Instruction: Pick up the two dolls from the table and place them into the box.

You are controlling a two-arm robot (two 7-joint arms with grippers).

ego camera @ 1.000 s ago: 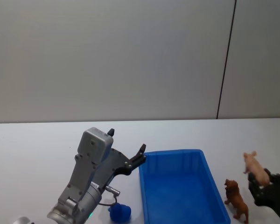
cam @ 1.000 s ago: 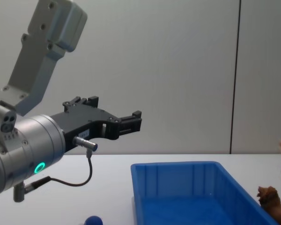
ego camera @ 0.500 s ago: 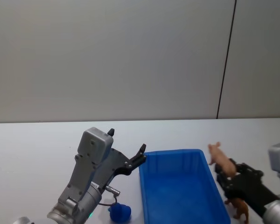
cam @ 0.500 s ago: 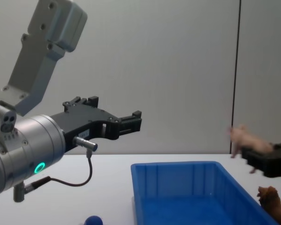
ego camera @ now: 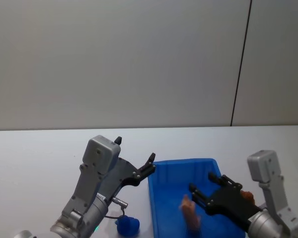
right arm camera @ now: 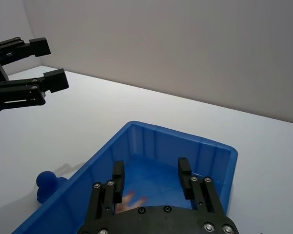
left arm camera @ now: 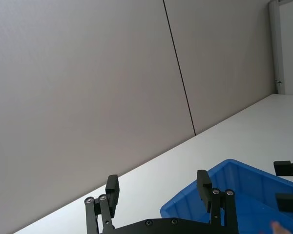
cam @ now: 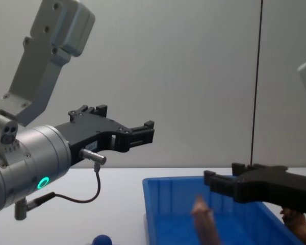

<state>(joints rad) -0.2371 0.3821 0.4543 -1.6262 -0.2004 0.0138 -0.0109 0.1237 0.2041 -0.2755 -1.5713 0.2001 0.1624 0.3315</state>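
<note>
Both empty and open: right gripper [right arm camera: 150, 169] hangs over the box [ego camera: 181, 162], left gripper [left arm camera: 157, 181] idle beside it; blurred, falling pink doll [ego camera: 190, 213] inside could bounce back out.

The box [ego camera: 184, 161] stands on the table [ego camera: 35, 163], in the lower middle of the head view. A small figure [ego camera: 190, 214] is within it, the round-topped doll [ego camera: 127, 226] just left.

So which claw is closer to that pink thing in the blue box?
The right. The right gripper hangs open just above the pink figure inside the box; the left gripper hovers open beyond the box's left rim.
</note>
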